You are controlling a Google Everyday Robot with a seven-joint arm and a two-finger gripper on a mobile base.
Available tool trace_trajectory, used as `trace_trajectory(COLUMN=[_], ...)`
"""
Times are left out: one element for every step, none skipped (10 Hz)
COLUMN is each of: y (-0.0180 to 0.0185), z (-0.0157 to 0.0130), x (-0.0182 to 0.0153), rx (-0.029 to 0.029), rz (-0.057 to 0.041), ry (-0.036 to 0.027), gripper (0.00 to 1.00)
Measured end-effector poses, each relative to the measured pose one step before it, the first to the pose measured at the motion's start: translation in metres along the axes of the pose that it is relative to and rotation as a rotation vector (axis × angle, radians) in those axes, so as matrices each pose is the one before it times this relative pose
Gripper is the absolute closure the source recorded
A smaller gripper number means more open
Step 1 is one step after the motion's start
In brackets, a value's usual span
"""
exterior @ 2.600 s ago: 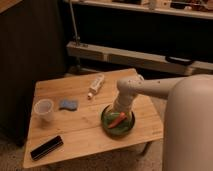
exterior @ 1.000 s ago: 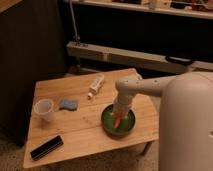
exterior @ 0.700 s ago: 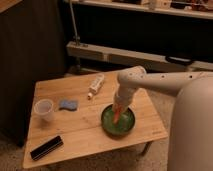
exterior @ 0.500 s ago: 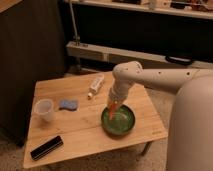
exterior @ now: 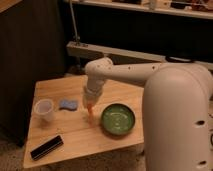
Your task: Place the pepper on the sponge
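Observation:
My gripper (exterior: 90,106) hangs over the middle of the wooden table (exterior: 75,135), shut on the orange-red pepper (exterior: 91,112), which points down below it, just above the tabletop. The light-blue sponge (exterior: 68,104) lies flat a short way to the left of the pepper, apart from it. The green bowl (exterior: 118,119) sits to the right of the gripper with nothing in it.
A translucent plastic cup (exterior: 44,110) stands left of the sponge. A long black block (exterior: 46,147) lies near the front left edge. My white arm (exterior: 130,75) reaches in from the right, and the robot's body (exterior: 177,120) fills the right side.
The gripper has lifted the pepper out of the green bowl and carried it left, toward the sponge. The bowl is now bare.

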Motion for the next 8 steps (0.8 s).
trace_trajectory(y=[0.00806,0.00239,-0.00141,-0.00047,0.00107,0.00043,-0.00053,-0.00022], z=[0.0033,0.00108,-0.00035,-0.0002,0.00024,0.00011,-0.00007,0.00038], x=[-0.00285,-0.00121,0.0002,0.00013,-0.00039,-0.00011,0.00023,0.0003], rx=[-0.00473,-0.0012,0.00108,0.00011,-0.0005,-0.00029,0.00014,-0.00026], rz=[-0.03648,-0.01308,0.00202,0.00081,-0.0017,-0.00063,0.00087,0.00049], ry=[-0.00132,-0.00126,-0.00088,-0.00035,0.00016,0.00011,-0.00002,0.00069], gripper=[1.0,1.0,1.0,1.0,1.0,1.0,1.0,1.0])
